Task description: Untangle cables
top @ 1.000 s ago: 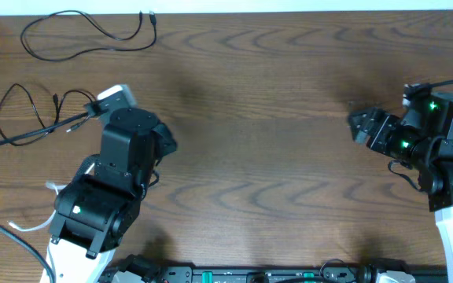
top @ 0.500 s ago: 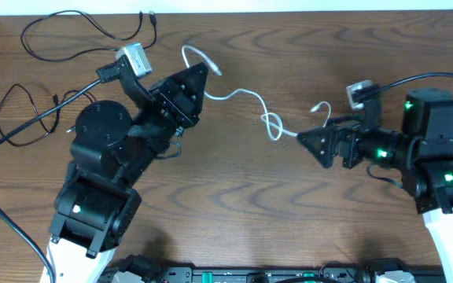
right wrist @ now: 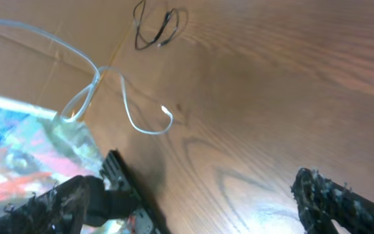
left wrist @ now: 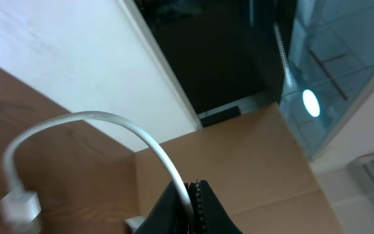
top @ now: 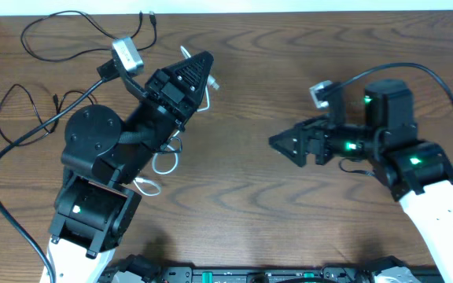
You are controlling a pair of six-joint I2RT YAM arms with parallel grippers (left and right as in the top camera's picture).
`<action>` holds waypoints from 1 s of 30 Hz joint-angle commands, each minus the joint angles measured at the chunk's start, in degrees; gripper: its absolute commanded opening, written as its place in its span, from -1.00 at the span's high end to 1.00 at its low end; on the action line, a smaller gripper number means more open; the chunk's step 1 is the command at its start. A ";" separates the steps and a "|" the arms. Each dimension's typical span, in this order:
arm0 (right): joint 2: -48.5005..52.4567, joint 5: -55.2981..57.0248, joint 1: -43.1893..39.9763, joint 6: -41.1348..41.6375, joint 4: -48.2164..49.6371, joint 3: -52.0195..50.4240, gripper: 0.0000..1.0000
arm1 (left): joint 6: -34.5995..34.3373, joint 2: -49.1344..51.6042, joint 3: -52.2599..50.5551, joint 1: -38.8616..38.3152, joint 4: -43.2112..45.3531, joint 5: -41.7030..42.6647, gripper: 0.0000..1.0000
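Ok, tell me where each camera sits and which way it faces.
Overhead: above the table, looking straight down; left gripper and right gripper both show.
Left wrist: behind the left fingers, tilted up toward a wall; they are shut on the white cable.
Right wrist: behind the open right fingers, well above the table, facing left across the wood toward a black cable.
Shared: all three show the white cable.

Thin white cable (right wrist: 97, 71) above parted fingers (right wrist: 333, 195)

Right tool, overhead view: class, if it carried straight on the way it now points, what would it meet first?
The right tool points left across the table. The first thing in its line looks to be the left arm, though the height is unclear from above.
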 commanded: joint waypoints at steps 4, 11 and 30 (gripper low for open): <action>3.72 -0.79 7.06 13.16 7.34 0.26 -0.91 | -2.95 -0.13 0.83 -0.02 1.97 -4.66 0.85; 6.49 11.47 14.43 27.74 11.37 0.26 -0.96 | -6.16 -0.09 0.83 -0.02 2.38 -9.64 0.85; 8.52 21.57 22.71 33.31 17.27 0.26 -0.31 | -8.09 -0.15 0.83 -0.02 3.67 -12.70 0.85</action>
